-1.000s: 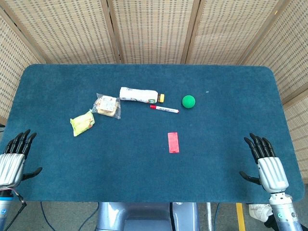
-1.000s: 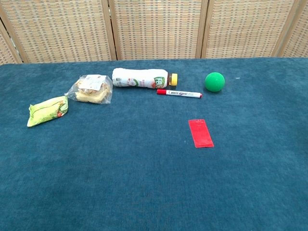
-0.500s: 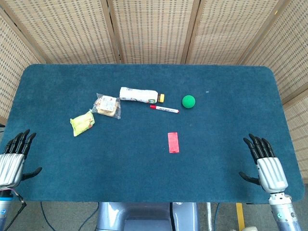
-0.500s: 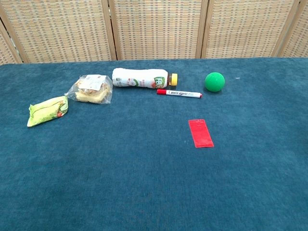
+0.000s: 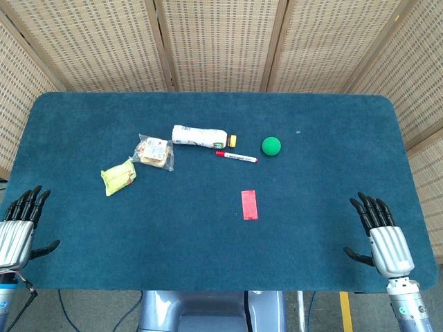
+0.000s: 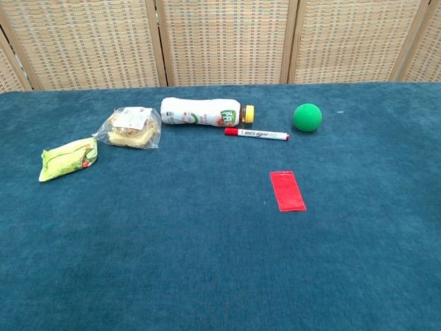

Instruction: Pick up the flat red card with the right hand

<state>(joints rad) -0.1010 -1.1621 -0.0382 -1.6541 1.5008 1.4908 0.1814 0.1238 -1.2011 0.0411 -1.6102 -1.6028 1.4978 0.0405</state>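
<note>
- Across the last second almost nothing changed: the right hand (image 5: 383, 238) stayed at the near right edge of the table (image 5: 332, 117), shifting only a trace, and nothing on the cloth moved.
- That hand was wide, fingers spread and pointing away from the robot, thumb out to the side, holding nothing.
- The left hand (image 5: 19, 225) was just as idle at the near left edge, fingers apart and empty.
- The red card (image 5: 249, 205) lay flat on the blue cloth, a little right of the table's middle, well apart from the right hand and nearer the robot than the marker (image 5: 236, 157) and the green ball (image 5: 271, 145).
- Judged from this, the pick had not begun; the reach toward the card, the grasp and the lift all remained, and the stillness suggested a pause before the start.
- The card looked thin and flush with the cloth, so getting a fingertip under an edge would likely be the hard part.
- The chest view showed neither hand at all; only the head view placed them.
- In the head view both arms were cut off by the bottom edge, so their posture could not be read.
- The palms faced down or away, so whether any finger touched the cloth could not be told.
- The print on the white bottle (image 5: 199, 136), the clear snack bag (image 5: 154, 151) and the yellow-green packet (image 5: 119, 177) was too small to read.
</note>
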